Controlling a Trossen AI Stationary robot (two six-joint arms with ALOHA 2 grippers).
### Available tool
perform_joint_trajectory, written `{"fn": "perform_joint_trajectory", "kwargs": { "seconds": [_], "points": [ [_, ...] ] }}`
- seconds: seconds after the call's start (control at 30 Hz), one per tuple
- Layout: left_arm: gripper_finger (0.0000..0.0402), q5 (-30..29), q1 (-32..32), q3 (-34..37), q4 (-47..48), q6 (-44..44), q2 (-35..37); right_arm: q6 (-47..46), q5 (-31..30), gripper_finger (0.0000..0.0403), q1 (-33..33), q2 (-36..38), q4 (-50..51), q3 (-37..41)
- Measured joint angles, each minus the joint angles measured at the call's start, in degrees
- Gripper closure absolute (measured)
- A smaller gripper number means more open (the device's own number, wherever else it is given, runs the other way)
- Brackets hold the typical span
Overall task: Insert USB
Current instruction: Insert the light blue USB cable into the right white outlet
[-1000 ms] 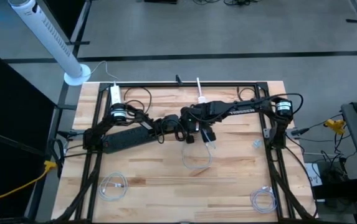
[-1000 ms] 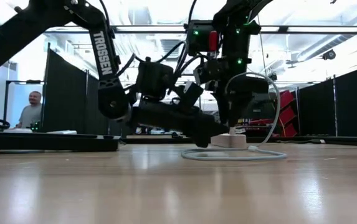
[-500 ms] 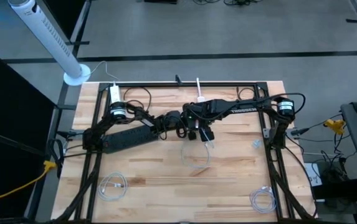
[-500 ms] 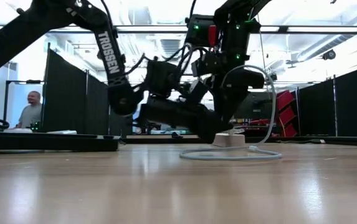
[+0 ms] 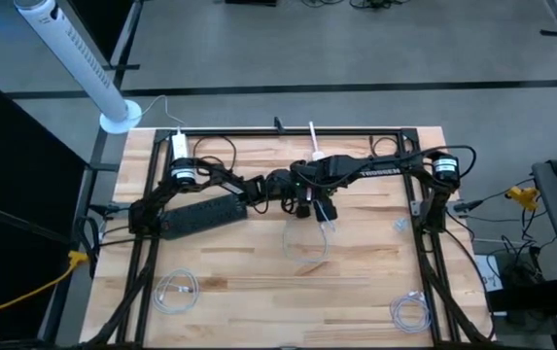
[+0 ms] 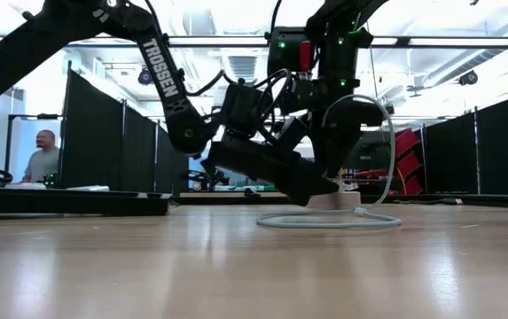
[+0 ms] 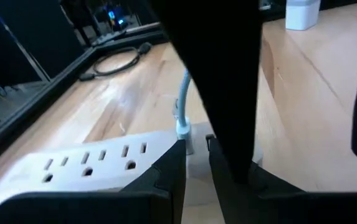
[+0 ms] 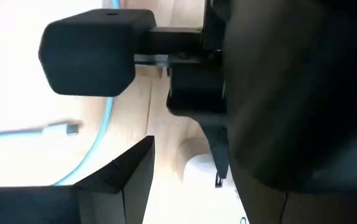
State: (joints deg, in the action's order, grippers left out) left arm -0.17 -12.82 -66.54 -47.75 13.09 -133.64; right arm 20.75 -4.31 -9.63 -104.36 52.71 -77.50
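1. The USB plug [image 7: 184,129], on a pale blue cable [image 6: 329,220], sits at the end of the white power strip [image 7: 85,163], near the middle of the counter [image 5: 259,282].
2. The left pincer [image 7: 194,163] holds its fingers narrowly parted around the plug; whether they actually pinch it I cannot tell.
3. The right pincer [image 5: 309,199] hangs just beside it over the strip; its fingers look spread, with the counter and something white showing between them.
4. To do this step well, I judge the plug should be kept square to the port and pushed straight in, while the strip is braced against sliding.
5. Spare cable coils [image 5: 175,290] lie well apart near the front edge.
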Motion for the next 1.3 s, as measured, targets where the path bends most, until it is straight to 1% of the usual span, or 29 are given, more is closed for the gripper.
{"fn": "perform_joint_trajectory", "kwargs": {
  "seconds": [0.2,0.4,0.47,0.5,0.53,0.6,0.77,0.93,1.03,1.1,1.3],
  "points": [
    [0.0338,0.08,0.18,0.55,1.67,-2.28,0.15,-0.22,-0.21,0.0217,-0.11,0.24,2.96,-0.13],
    [0.0338,0.59,0.36,0.74,2.15,-3.94,0.52,-0.40,-4.53,0.0217,-0.69,0.36,6.47,-0.23],
    [0.0338,0.63,0.42,0.78,4.21,-4.55,1.02,-0.42,-4.75,0.0217,-1.25,0.37,8.09,-0.07],
    [0.0338,0.76,0.47,0.84,7.85,-4.73,1.34,-0.44,-4.83,0.0217,-1.44,0.38,8.34,-0.06],
    [0.0338,0.66,0.57,1.58,5.77,-6.11,1.18,-0.44,-4.91,0.0217,-1.60,0.39,8.81,-0.06],
    [0.0338,0.71,0.84,1.39,12.11,-5.46,2.52,-0.40,-4.93,0.0217,-2.12,0.59,9.86,-0.02],
    [0.0338,0.27,1.63,4.62,14.23,-5.20,6.53,-0.12,-4.79,0.0217,-3.90,0.94,9.71,-0.02],
    [0.0338,-0.06,1.86,7.45,15.35,-3.85,10.51,1.21,-4.25,0.0217,-4.11,0.94,6.56,0.02],
    [0.0338,-1.75,1.90,10.00,14.37,-2.21,12.55,2.63,-4.21,0.0217,-3.61,0.94,4.47,-0.02],
    [0.0338,-2.08,1.89,12.21,11.65,-1.72,14.02,2.81,-4.27,0.0217,-3.20,0.94,3.83,-0.44],
    [0.0338,-2.83,1.79,23.63,-3.98,-3.47,18.44,2.90,-4.32,0.0217,-1.23,0.94,0.40,-2.85]
  ]
}}
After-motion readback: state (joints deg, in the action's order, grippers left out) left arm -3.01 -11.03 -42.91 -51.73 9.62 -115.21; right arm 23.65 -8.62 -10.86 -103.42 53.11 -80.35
